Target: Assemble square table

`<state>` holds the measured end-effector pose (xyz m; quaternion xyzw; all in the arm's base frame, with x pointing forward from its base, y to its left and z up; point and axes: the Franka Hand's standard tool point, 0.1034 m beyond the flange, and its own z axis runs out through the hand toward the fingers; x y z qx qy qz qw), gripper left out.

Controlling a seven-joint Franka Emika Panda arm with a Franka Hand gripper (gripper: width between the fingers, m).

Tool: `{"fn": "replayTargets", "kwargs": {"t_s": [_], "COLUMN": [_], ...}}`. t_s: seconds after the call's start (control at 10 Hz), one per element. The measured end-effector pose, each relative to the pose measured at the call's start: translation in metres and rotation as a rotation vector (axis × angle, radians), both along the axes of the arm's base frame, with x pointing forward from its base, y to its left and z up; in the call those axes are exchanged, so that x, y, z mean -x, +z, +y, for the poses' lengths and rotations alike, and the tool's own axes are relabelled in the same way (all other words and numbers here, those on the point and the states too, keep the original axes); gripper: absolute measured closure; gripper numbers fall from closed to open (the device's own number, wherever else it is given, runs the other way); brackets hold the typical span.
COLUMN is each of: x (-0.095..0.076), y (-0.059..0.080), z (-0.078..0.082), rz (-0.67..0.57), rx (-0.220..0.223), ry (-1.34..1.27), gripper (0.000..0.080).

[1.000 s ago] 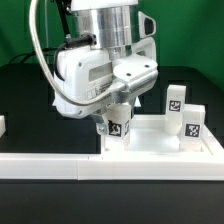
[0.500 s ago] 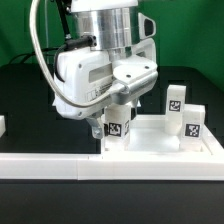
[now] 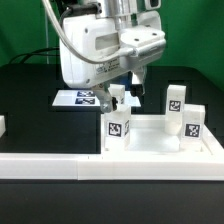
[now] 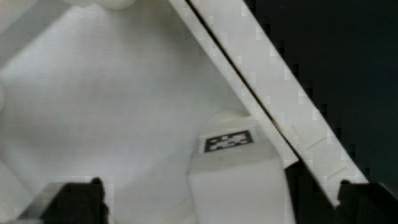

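While the silver-and-white two-finger gripper (image 3: 122,88) hangs with jaws wide apart and empty above it, a small white tagged leg block (image 3: 118,122) stands upright in the near corner of the large white plastic square tray-like top (image 3: 150,148). Two more legs (image 3: 175,100) stand at the far side. Probably seated, though the socket is hidden; rise straight up without nudging it.

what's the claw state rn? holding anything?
Claw: open, holding nothing; it hangs above the leg block standing on the table top.
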<state>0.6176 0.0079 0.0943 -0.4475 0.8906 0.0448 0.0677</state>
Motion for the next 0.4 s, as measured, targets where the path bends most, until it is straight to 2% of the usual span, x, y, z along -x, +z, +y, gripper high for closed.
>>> {"fn": "replayTargets", "kwargs": {"t_s": [0.4], "x": [0.0007], "y": [-0.0024], "z": [0.0], "rz": [0.004], "rx": [0.002], "ry": [0.001], "gripper": [0.015]}}
